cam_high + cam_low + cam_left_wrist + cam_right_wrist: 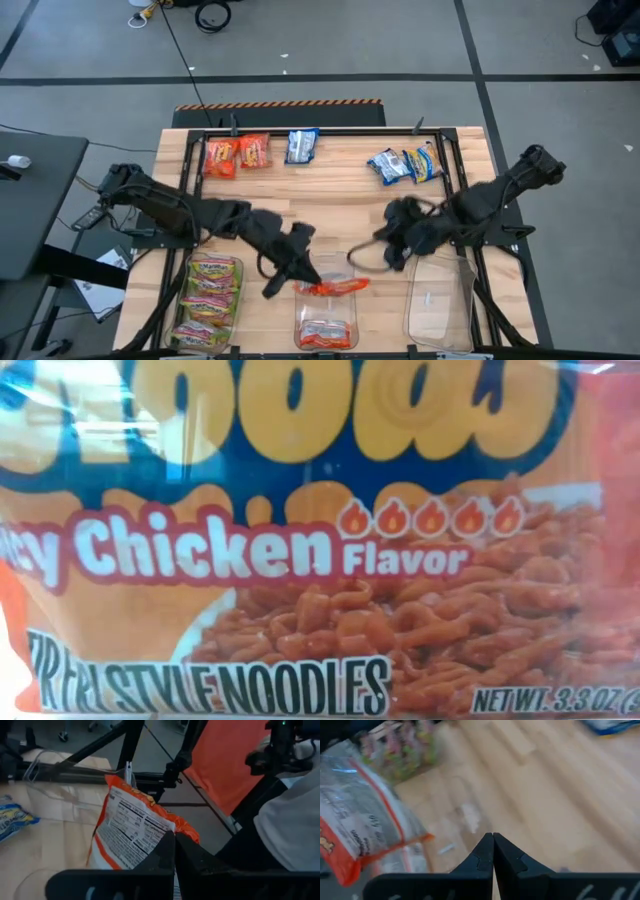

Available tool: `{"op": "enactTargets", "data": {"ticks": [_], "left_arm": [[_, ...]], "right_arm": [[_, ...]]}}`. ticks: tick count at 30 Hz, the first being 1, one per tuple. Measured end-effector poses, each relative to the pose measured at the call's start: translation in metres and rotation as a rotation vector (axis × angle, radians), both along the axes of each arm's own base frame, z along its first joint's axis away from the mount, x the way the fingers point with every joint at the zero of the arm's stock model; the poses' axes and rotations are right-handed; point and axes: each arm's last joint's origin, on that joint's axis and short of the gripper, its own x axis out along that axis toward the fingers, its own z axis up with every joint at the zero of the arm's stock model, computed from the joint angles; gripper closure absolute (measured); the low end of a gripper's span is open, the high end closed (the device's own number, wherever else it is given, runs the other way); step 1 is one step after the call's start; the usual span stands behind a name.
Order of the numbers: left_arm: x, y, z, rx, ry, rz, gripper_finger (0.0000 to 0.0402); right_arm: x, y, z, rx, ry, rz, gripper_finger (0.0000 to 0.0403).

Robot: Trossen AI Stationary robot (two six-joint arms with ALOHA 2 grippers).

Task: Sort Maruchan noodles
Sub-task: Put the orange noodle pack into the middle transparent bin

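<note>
My left gripper (300,268) is over the table's near middle, shut on an orange-red noodle packet (335,287) at the far rim of the middle clear bin (327,345), which holds another orange-red packet (325,330). My right gripper (493,837) is shut and empty, hovering over the wood just right of that packet. Green-yellow packets (208,300) lie in the left bin. Two orange-red packets (237,155), one blue packet (302,145) and two blue-and-yellow ones (407,163) lie flat near the far edge. One orange-red packet (320,560) fills the low view. My left gripper pinches the orange-red packet between its two fingers at one edge (150,842), the printed back facing the wrist camera. The fingers come slanting down from the table's left. The packet sticks out beyond them toward the right, over the middle bin's far rim; whether it touches the rim I cannot tell.
An empty clear bin (440,300) stands at the near right, under my right arm. A black frame (330,131) runs along the table's far edge and its sides. Bare wood (330,195) and one blue-and-yellow packet lie between the far row of packets and the bins.
</note>
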Motion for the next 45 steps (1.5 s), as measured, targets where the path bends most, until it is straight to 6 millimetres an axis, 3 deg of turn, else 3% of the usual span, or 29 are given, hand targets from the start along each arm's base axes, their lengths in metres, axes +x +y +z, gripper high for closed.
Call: {"op": "enactTargets", "data": {"ticks": [6, 12, 23, 35, 45], "left_arm": [[-0.001, -0.046, -0.019, 0.041, 0.005, -0.008, 0.0396], [0.011, -0.082, -0.047, 0.049, -0.015, -0.027, 0.0396], [0.032, -0.093, -0.098, 0.120, 0.080, -0.020, 0.0396], [0.046, -0.068, -0.120, 0.185, 0.196, 0.025, 0.0396], [0.051, -0.060, -0.122, 0.088, 0.257, 0.063, 0.0395]], "right_arm": [[0.020, 0.047, -0.023, 0.094, -0.006, 0.085, 0.0393], [0.026, 0.089, -0.046, 0.155, 0.001, 0.120, 0.0393], [0.020, 0.136, -0.084, 0.230, 0.088, 0.100, 0.0393], [0.019, 0.135, -0.085, 0.200, 0.120, 0.160, 0.0393], [0.038, 0.109, -0.088, 0.131, 0.203, 0.252, 0.0393]]}}
